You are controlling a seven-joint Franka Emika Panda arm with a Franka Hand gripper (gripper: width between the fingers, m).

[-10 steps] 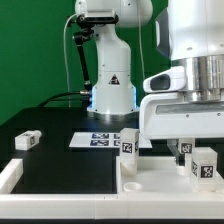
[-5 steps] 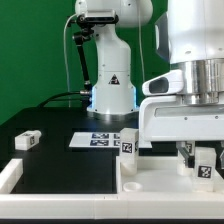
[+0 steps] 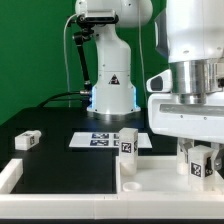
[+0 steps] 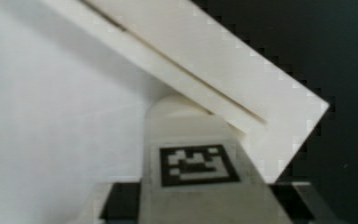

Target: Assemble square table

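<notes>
The white square table slab (image 3: 160, 178) lies at the front right of the exterior view. One white tagged leg (image 3: 127, 143) stands upright at the slab's far corner. My gripper (image 3: 200, 168) is shut on a second tagged leg (image 3: 201, 160), holding it upright over the slab's right part. In the wrist view that leg (image 4: 197, 150) sits between my dark fingers (image 4: 130, 200), with my gripper (image 4: 197, 202) above the slab's recessed face (image 4: 51, 110) and its rim (image 4: 202, 65). A third leg (image 3: 28, 140) lies loose on the black table at the left. The fourth leg is partly hidden behind my gripper.
The marker board (image 3: 98, 140) lies flat behind the slab, in front of the arm's base (image 3: 112, 95). A long white bar (image 3: 10, 172) edges the workspace at the front left. The black table (image 3: 70, 165) stretches between the loose leg and the slab.
My gripper has turned and shifted slightly over the slab, now holding the leg. The leg stays at about the same spot. Nothing else has moved.
</notes>
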